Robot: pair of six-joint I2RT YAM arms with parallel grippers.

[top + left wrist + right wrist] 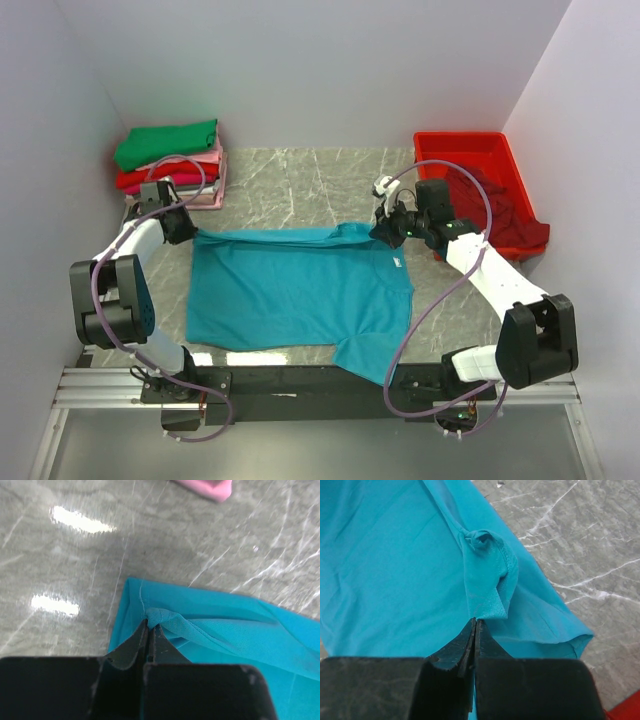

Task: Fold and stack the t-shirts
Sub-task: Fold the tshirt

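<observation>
Item 1, table (290, 180): grey marble-pattern top carrying everything listed here. Item 2, teal-blue t-shirt (290, 290): spread flat at the centre of the table. Its far edge is drawn into a straight line between the two grippers, and one sleeve trails toward the near edge. It is probably held this way to keep the cloth smooth for a fold. Item 3, red tray (460, 142): far right corner, apparently the bin for unfolded stock. Item 4, folded stack at far left: green t-shirt (165, 143) on top, pink t-shirt (205, 160) and red t-shirt (135, 180) beneath, squared up as finished work. Item 5, dark maroon t-shirt (510, 215): crumpled in the tray and spilling over its near rim, awaiting its turn. Item 6, left gripper (185, 232): jaws pressed together on the teal shirt's far-left corner, with a pucker of fabric pinched at the tips. Item 7, right gripper (385, 232): jaws likewise closed, nipping a bunched fold at the far-right end. Item 8, white tag (397, 264): on the teal shirt near its right side, too small to read. No other writing or brand is visible.
</observation>
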